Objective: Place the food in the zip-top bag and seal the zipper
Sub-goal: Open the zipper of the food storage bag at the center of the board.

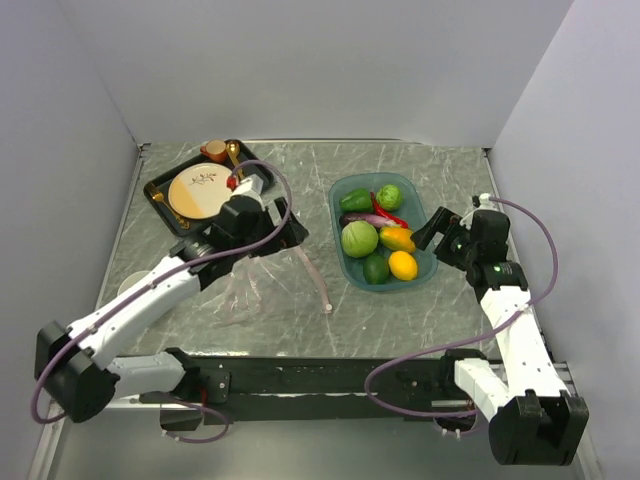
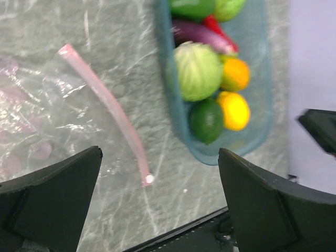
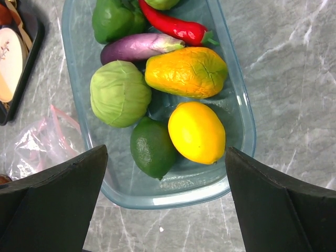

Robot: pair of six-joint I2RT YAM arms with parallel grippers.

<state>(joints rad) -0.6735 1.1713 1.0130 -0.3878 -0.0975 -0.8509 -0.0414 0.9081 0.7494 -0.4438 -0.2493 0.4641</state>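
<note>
The food lies in a teal tub (image 1: pixel 340 262): a lemon (image 3: pixel 197 131), a lime (image 3: pixel 152 147), a green cabbage (image 3: pixel 119 93), a mango (image 3: pixel 186 72), an eggplant (image 3: pixel 136 47), a red chili (image 3: pixel 173 26) and a green pepper (image 3: pixel 113 21). The clear zip-top bag (image 1: pixel 255 285) lies flat left of the tub, with its pink zipper (image 1: pixel 318 280) on the side facing the tub. My left gripper (image 1: pixel 283 228) is open and empty above the bag's far end. My right gripper (image 1: pixel 430 232) is open and empty just right of the tub.
A black tray (image 1: pixel 165 205) with a plate (image 1: pixel 198 190) and a cup (image 1: pixel 214 150) stands at the back left, close behind my left gripper. Grey walls close in the table on the left, the back and the right.
</note>
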